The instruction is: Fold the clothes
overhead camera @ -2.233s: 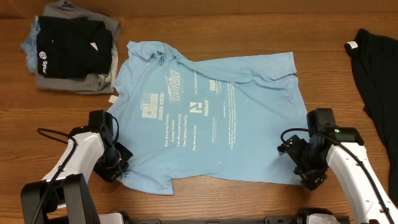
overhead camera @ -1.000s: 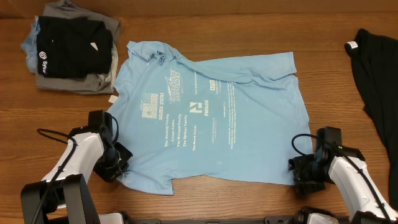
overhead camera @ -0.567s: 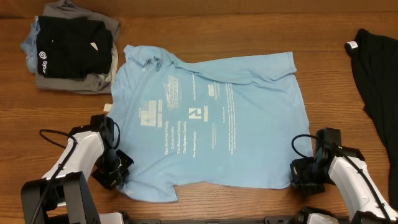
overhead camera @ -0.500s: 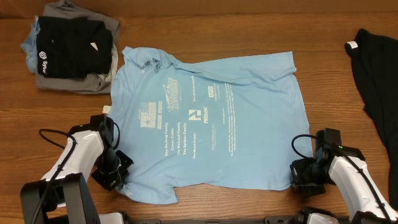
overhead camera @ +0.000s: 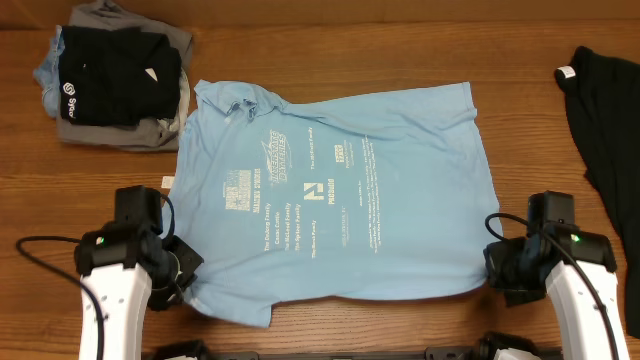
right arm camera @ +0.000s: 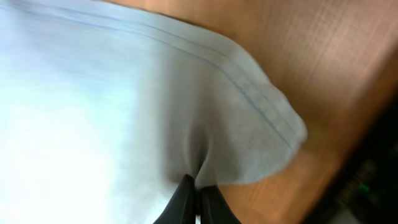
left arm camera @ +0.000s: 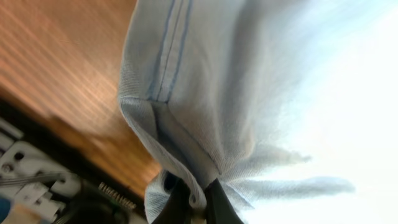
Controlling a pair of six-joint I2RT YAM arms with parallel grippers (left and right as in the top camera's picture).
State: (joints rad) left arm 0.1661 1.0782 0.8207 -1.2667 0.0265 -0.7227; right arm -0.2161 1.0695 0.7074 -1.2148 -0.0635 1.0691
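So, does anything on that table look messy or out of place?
Nothing damaged or spilled. The light blue T-shirt lies slightly crooked, one sleeve rumpled at the upper left, and a black garment sprawls unfolded at the right edge, unlike the folded pile in the corner.

The T-shirt (overhead camera: 400,200) is soft, matt knit cloth; its hem (right arm camera: 264,121) is double-stitched and its lettering (overhead camera: 285,215) is a flat white print. The table (overhead camera: 330,40) is smooth grained wood with a faint sheen. The black garment (overhead camera: 605,110) is matt cloth. The arm shells (overhead camera: 115,300) look like glossy white plastic.
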